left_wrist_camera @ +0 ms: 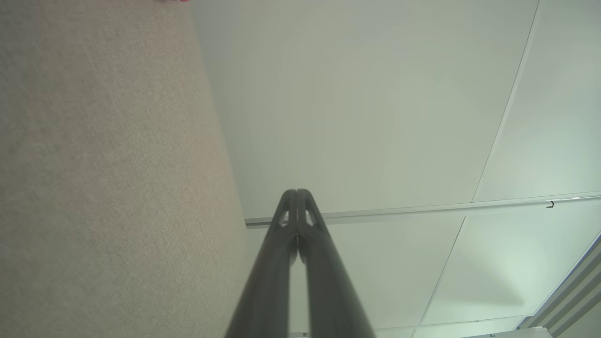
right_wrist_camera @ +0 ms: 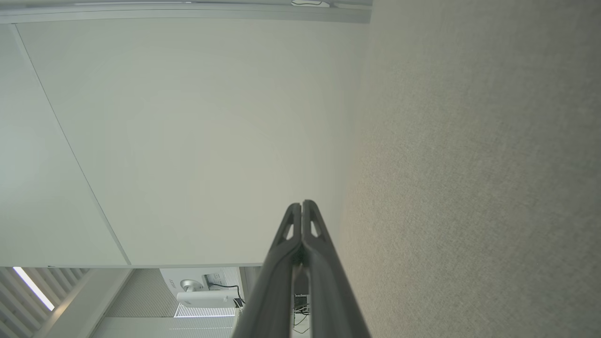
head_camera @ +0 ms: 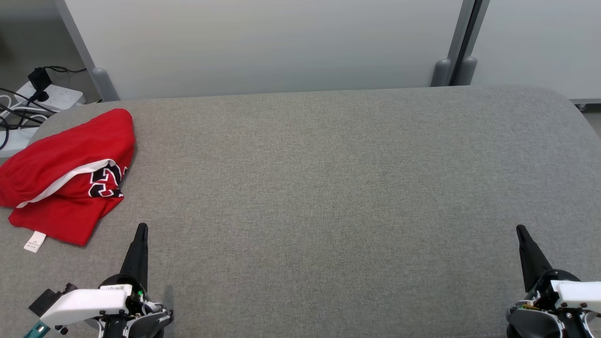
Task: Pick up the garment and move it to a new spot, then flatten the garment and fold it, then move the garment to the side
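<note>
worktop (head_camera: 328, 188): grey woven fabric, rounded far corners | backdrop: pale white partition panels (head_camera: 263, 42) right behind it, dark upright seam (head_camera: 462, 33), rounded grey feet (head_camera: 441, 70) | beyond left corner: white power strip (head_camera: 56, 96), black cables (head_camera: 14, 112) | right wrist view: slatted blinds (right_wrist_camera: 19, 310), bright light strip (right_wrist_camera: 33, 288) | light: soft, even

The head camera looked forward and down over the grey worktop (head_camera: 328, 188) toward the white wall panels (head_camera: 281, 47). Both wrist cameras, rolled sideways, sighted along the left tool (left_wrist_camera: 296, 192) and right tool (right_wrist_camera: 302, 203), skimming that same worktop and panels.
</note>
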You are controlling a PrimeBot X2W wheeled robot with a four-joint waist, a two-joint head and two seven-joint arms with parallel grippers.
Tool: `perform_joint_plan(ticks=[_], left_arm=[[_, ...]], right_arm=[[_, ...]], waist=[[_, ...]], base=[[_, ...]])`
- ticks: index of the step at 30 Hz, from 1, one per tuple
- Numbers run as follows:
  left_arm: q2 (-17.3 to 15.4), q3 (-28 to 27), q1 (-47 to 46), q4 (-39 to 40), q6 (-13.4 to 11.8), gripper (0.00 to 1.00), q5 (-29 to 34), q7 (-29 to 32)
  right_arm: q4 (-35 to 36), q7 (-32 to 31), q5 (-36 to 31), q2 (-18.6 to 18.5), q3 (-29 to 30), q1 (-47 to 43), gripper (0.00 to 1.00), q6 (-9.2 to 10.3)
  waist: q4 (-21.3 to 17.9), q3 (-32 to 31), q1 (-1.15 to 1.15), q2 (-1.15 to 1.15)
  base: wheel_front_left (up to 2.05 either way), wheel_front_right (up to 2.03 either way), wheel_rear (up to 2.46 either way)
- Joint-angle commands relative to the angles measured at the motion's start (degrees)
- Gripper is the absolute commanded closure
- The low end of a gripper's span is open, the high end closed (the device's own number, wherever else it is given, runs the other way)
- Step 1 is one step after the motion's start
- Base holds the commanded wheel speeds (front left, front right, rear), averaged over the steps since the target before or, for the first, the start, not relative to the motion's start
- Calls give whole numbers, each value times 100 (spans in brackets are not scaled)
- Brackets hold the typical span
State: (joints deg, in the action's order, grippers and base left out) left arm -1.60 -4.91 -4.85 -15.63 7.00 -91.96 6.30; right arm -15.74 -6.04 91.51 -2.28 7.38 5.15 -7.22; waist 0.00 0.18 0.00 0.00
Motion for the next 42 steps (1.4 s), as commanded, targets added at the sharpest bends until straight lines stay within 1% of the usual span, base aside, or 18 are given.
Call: perform_joint_plan(ticks=[1,3,4,7,10,14,19,25,34,42], left_arm=[[-128,-159,-133,160,48,100,-22,17],[-128,-159,-133,160,48,100,-22,17],[0,0,-2,0,0,0,0,-1],[87,13,134,-225,-2,0,2,-3],[90,17,104,-269,-1,0,10,-22],[76,35,20,-307,0,0,45,-66],[45,82,-57,-339,2,0,122,-146],[-30,221,-188,-416,4,0,338,-281],[-99,272,-364,-506,8,0,1022,-437],[-112,271,-498,-614,11,0,1791,-574]], right_arm=[[172,-43,67,-60,-88,103,100,-26],[172,-43,67,-60,-88,103,100,-26],[1,0,0,-1,0,2,0,0],[-209,2,-5,64,-39,-113,0,1],[-227,9,-16,63,-43,-82,0,2],[-231,36,-58,31,-67,-5,0,1],[-238,86,-128,-17,-115,66,0,0],[-271,222,-291,-126,-250,188,0,-2],[-406,430,-680,-316,-500,406,0,-4],[-472,566,-1255,-421,-581,583,0,-6]], waist=[[0,0,0,0],[0,0,0,0],[0,0,0,0],[-1,2,0,0],[-2,11,1,0],[-4,-12,13,0],[-8,-11,2,0],[-12,-13,0,0],[-20,-22,0,0],[-35,-30,0,0]], base=[[0,0,0],[0,0,0],[0,0,0],[0,0,0],[0,0,0],[0,0,0],[0,0,0],[0,0,0],[0,0,0],[0,0,0]])
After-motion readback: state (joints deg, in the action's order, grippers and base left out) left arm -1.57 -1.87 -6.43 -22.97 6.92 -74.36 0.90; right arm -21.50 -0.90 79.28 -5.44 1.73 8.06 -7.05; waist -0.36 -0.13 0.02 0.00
